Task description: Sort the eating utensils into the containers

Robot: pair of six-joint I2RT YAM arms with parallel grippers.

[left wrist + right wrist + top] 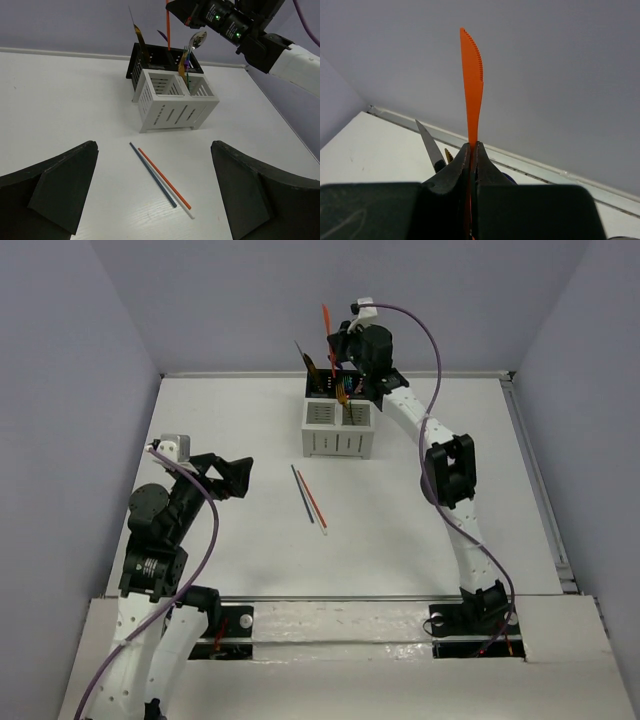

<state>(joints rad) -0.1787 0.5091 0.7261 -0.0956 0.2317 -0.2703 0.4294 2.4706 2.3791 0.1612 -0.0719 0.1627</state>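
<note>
The white slatted caddy [338, 430] stands at the back middle of the table; it also shows in the left wrist view [170, 107]. Several utensils stand in it, among them a black-handled knife [137, 32] and a silver spoon [197, 39]. My right gripper [347, 343] hovers over the caddy's back compartments, shut on an upright orange serrated knife [471, 85], blade pointing up [326, 322]. Three chopsticks, one blue-grey [152, 174], one white and one orange, lie side by side on the table [309, 497]. My left gripper [245, 478] is open and empty, left of them.
The table's walls rise close on the left, back and right. A metal rail [535, 470] runs along the right edge. The right arm [450, 475] stretches over the table's right half. The caddy's front left compartment looks empty.
</note>
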